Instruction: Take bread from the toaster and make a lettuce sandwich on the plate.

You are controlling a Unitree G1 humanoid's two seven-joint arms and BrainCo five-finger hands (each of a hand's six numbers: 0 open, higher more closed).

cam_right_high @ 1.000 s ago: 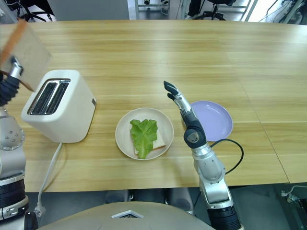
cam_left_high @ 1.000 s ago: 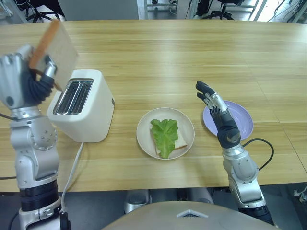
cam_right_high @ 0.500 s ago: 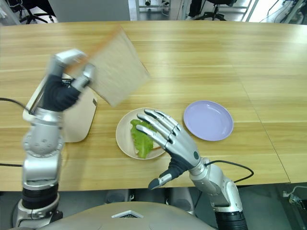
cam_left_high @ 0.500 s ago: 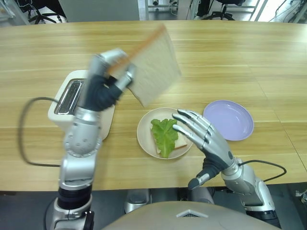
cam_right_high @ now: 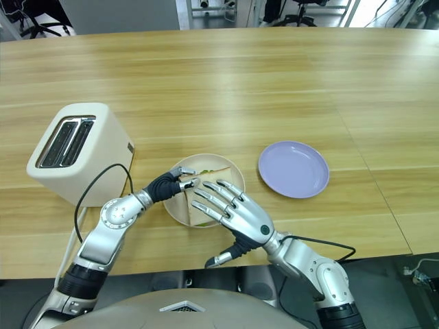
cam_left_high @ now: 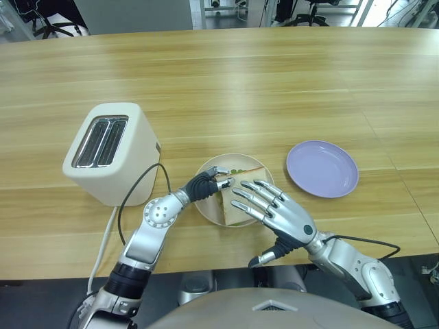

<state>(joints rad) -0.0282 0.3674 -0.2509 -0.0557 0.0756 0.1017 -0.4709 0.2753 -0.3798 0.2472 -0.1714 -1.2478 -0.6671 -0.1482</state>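
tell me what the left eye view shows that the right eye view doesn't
Left eye view alone: a wider strip of table left of the toaster. Right eye view alone: more tabletop right of the purple plate. Both: the left hand at the top bread slice on the cream plate, the right hand spread open above its near side.

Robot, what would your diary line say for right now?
left hand: gripping top bread slice on plate | right hand: open, above plate | toaster: left of plate
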